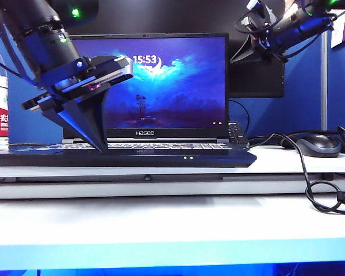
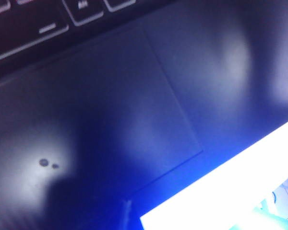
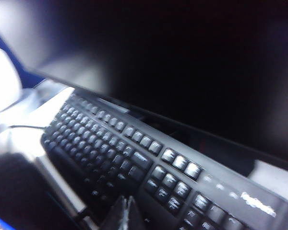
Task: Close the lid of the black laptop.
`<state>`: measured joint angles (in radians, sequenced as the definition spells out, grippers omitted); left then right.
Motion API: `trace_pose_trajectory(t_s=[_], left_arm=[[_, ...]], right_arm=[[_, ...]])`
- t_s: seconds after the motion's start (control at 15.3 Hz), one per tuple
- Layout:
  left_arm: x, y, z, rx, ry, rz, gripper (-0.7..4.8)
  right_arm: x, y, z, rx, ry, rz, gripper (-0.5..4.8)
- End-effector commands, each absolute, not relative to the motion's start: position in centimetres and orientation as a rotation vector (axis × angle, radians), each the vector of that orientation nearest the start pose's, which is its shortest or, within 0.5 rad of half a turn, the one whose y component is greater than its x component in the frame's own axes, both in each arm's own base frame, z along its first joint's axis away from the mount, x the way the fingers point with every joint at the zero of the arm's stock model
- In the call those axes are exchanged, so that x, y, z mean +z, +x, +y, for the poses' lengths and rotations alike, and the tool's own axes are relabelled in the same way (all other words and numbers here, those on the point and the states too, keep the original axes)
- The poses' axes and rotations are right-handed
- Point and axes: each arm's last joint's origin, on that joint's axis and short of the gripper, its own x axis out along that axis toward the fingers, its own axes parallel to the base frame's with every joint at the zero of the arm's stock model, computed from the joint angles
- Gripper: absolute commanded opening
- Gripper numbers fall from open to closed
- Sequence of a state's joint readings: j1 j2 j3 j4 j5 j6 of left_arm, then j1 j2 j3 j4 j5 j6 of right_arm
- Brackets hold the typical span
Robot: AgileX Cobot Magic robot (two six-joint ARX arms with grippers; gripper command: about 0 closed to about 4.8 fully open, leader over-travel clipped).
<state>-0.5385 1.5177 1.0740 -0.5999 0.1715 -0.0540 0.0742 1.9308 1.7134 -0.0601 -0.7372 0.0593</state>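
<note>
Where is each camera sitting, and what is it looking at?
Exterior view: low in front of the table, facing the open black laptop and its lit lid; left gripper hangs over the keys, right gripper is high, upper right.
Left wrist view: looks down at the laptop's touchpad; no clear gripper shows.
Right wrist view: looks at a separate keyboard under a dark panel; dark gripper tips.
Shared: the exterior and left wrist views both show the laptop.
</note>
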Motion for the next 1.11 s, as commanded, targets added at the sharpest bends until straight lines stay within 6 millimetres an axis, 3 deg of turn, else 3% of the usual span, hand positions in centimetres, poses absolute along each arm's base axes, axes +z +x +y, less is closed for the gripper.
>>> trace_pose_trajectory(t_s=[0.07,0.33,1.11], left_arm=[[22.9,26.0,-16.1,-0.613,0.150,1.061,-0.05],[21.1,26.6,-16.5,-0.603,0.164,1.126,-0.04],[20.7,24.9,-16.1,-0.758,0.135,1.315,-0.05]], right_arm=[[33.6,45.2,5.6,0.903,0.167,0.270,-0.01],[33.3,45.2,6.4,0.993,0.174,0.273,-0.01],[33.4,45.0,7.3,1.058,0.182,0.275,-0.01]])
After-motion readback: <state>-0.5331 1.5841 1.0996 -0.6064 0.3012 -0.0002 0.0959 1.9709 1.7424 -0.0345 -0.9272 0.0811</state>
